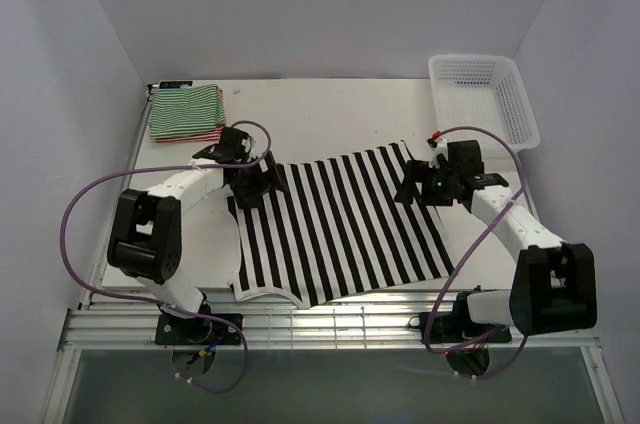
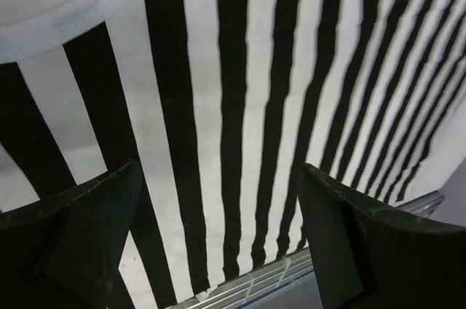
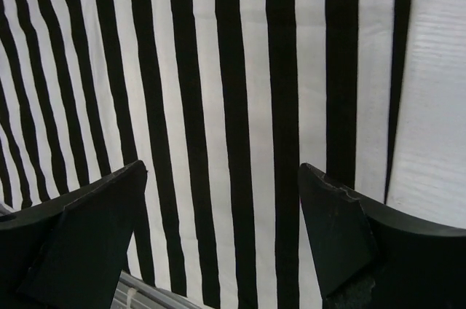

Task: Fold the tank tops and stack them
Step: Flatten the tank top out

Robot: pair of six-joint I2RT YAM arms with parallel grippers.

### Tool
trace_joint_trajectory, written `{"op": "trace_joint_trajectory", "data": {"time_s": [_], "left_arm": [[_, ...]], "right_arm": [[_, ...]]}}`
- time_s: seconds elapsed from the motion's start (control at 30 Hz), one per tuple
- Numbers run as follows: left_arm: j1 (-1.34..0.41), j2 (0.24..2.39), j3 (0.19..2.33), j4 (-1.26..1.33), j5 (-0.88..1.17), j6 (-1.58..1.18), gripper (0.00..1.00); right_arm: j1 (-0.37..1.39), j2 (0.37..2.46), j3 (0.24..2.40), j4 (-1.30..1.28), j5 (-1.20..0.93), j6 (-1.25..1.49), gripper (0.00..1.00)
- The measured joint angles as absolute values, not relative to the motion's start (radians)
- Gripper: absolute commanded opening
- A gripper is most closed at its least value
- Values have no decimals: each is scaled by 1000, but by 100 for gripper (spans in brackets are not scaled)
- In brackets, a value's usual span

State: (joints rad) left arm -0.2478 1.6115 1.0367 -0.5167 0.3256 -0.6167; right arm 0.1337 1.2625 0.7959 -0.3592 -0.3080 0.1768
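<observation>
**Both hands open over a flat top: where the fold could go wrong**

I see the black-and-white tank top (image 1: 340, 229) spread flat in the middle of the surface (image 1: 330, 114). It lies skewed, with its near hem close to the slatted front rail (image 1: 330, 329). The left hand (image 1: 248, 182) hovers over the top's far-left corner and the right hand (image 1: 420, 184) over its far-right edge. On both wrist views the fingers stand wide apart with only striped cloth between them, so neither hand holds anything. The green-and-white top (image 1: 185, 106) sits folded on the red-and-white top (image 1: 190, 134) at the back left, well apart from the white basket (image 1: 520, 109) at the back right.

My main worry is an uneven pinch. The left hand is beside a curved white-bound edge (image 2: 65, 17). If it closes on that binding alone, I judge it may lift one layer and the fold will twist. Because the cloth lies at an angle, matched pulls from both hands could crease it diagonally.

Dragging it nearward could push the hem over the rail, where it may snag. The left arm's purple cable (image 1: 85, 204) loops wide and could brush the finished stack during the carry.
</observation>
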Motion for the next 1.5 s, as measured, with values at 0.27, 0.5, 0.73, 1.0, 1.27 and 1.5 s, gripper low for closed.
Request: {"op": "trace_joint_trajectory", "data": {"time_s": [0.27, 0.5, 0.73, 1.0, 1.27, 1.5], "left_arm": [[-314, 1737, 1043, -558, 248, -676, 98], [-295, 1910, 1262, -661, 241, -704, 98], [-230, 2148, 1616, -706, 241, -659, 98], [-183, 2288, 1837, -636, 242, -572, 98], [-194, 2189, 1712, -616, 168, -527, 98], [-228, 1787, 1377, -640, 97, -592, 98]], "right_arm": [[177, 1502, 848, -313, -276, 200, 90], [177, 1685, 965, -271, -256, 209, 90], [177, 1849, 1160, -259, -212, 237, 90], [177, 1940, 1285, -260, -186, 244, 90], [191, 1834, 1277, -323, -183, 197, 90], [224, 1352, 1020, -261, -150, 232, 90]]}}
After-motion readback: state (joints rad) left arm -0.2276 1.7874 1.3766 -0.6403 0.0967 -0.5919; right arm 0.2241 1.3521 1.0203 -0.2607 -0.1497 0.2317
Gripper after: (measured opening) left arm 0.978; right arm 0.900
